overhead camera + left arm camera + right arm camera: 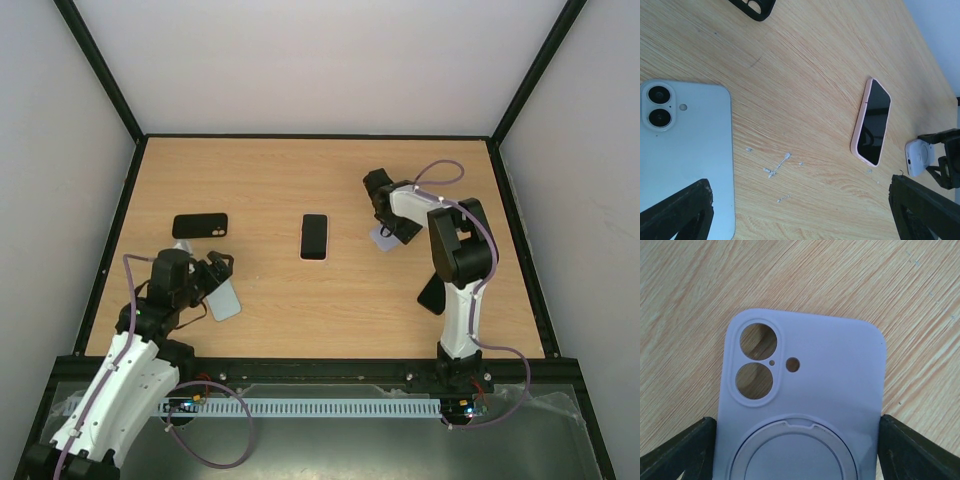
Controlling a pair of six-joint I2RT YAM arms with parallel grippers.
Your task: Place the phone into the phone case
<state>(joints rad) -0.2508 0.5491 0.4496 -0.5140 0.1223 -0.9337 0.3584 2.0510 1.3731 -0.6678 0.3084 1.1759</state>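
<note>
A pale blue phone [223, 298] lies camera side up at the front left, also in the left wrist view [687, 150]. My left gripper [216, 272] is open well above it [800, 205]; its left finger [680, 212] hangs over the phone's edge and holds nothing. A lavender phone case [805, 390] with a round ring on its back sits between my right gripper's fingers [917, 450], which press on its two long edges. That right gripper [386, 230] is at the right rear of the table with the case [384, 239].
A black case [200, 225] lies left of centre. A phone in a pink case [315, 236] lies screen up mid-table, also in the left wrist view [871, 122]. A dark flat object [432, 295] shows beside the right arm. White scuffs [775, 167] mark the wood.
</note>
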